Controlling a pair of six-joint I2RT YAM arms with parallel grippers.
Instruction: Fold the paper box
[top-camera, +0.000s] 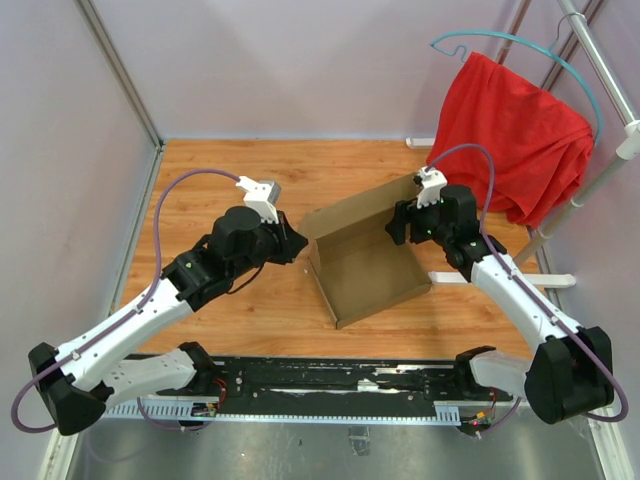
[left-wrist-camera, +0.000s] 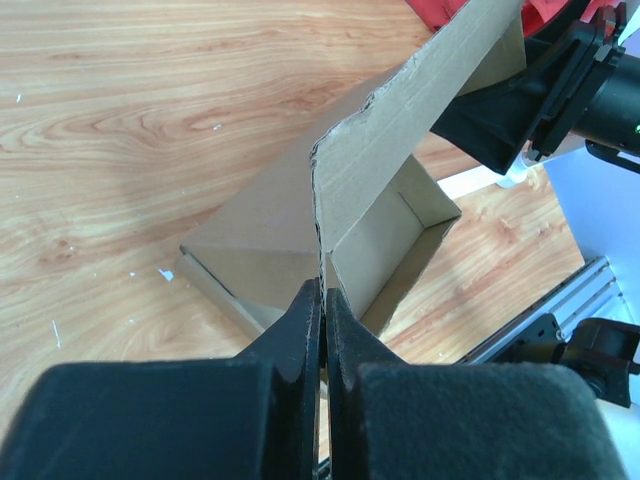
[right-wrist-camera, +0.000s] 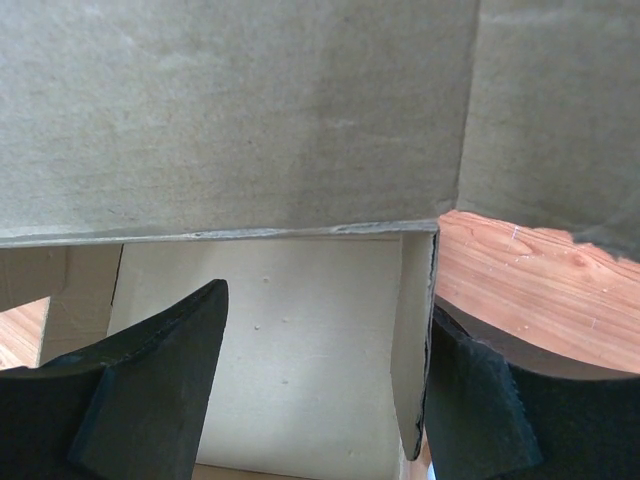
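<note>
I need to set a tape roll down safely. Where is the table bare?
Bare table: the far strip between back wall and paper box; the near strip between box and rail. Crowded: the middle, where left arm and right arm meet the box, and the red cloth corner.

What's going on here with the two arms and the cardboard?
Both arms are working on the paper box, which sits half-formed on the wooden table with its floor down, low walls up and a tall panel standing along the far side. The left gripper is shut on the box wall at its left corner. The right gripper is open, its jaws straddling a side flap at the far right corner.
</note>
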